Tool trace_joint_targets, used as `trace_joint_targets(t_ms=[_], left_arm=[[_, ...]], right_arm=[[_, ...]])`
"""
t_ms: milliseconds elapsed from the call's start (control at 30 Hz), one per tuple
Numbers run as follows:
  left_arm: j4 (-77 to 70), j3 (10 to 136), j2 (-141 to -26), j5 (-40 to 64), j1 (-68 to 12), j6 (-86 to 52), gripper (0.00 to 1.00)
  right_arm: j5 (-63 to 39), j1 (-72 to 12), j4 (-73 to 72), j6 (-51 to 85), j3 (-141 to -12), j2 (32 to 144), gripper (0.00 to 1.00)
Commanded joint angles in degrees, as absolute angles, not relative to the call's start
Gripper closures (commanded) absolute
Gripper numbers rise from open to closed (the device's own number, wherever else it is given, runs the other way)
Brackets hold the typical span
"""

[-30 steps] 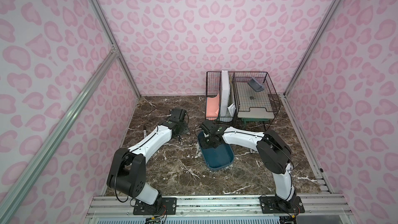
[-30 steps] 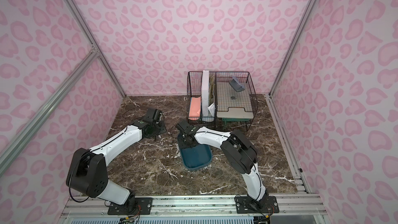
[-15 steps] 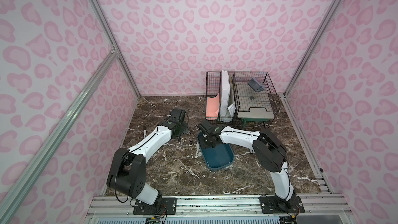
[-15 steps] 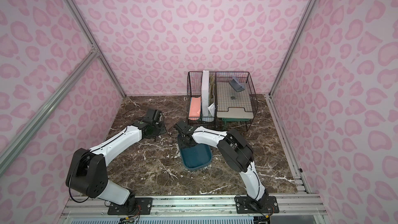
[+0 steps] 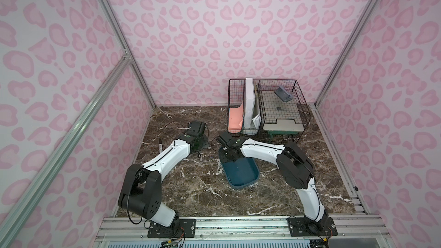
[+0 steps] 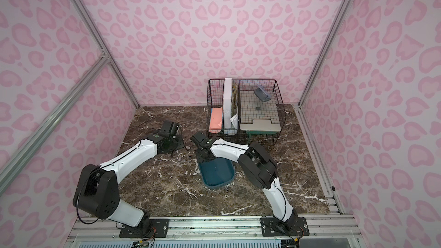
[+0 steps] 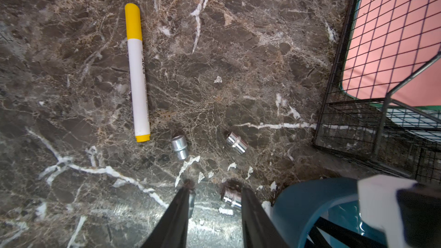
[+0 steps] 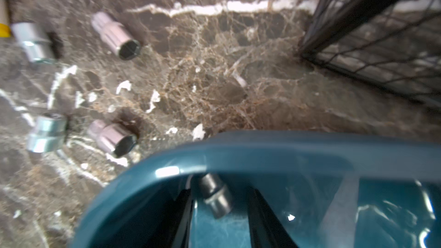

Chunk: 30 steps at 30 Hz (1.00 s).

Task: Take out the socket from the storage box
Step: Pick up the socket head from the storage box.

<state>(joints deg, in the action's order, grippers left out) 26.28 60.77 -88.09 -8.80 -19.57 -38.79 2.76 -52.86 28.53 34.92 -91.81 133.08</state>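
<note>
Marker (image 7: 138, 79) barrel print (sideways, blurred) not legible.

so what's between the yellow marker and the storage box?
Loose chrome sockets on the marble tabletop; left wrist view shows three clearly, right wrist view four.

Left arm (image 5: 171, 153) and right arm (image 5: 260, 150) match: glossy white shells traced by a thin black cable, bulky black joint housings, a green dot (image 5: 188, 136) on each black wrist. Black screwed base plates (image 5: 296, 229); coloured wires (image 5: 173, 236) at 6 o'clock of the left one. Left gripper (image 7: 216, 187) and right gripper (image 8: 220, 194) have slim black tapered fingers
</note>
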Motion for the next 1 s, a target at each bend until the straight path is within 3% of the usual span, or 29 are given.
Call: trace_joint_targets(t_ms=[0, 200, 300, 633, 967], left_arm=[[26.03, 60.64, -87.86, -8.46, -19.51, -38.19, 0.60], [25.62, 60.46, -87.97, -8.08, -19.58, -38.38, 0.60], [25.69, 60.47, -87.98, -8.09, -19.56, -38.40, 0.59], [25.99, 60.41, -87.25, -7.75, -19.61, -38.23, 0.60], [28.54, 60.82, -83.66, -10.28, -22.69, -36.48, 0.59]], right_arm=[[4.03, -52.84, 29.09, 33.43, -92.96, 133.87, 0.57], [4.40, -52.67, 29.27, 32.70, -93.38, 134.71, 0.61], [4.09, -52.78, 28.95, 32.44, -92.59, 134.57, 0.75], [4.39, -52.41, 28.30, 32.10, -89.77, 131.58, 0.96], [6.06, -49.38, 28.23, 31.67, -81.53, 117.35, 0.98]])
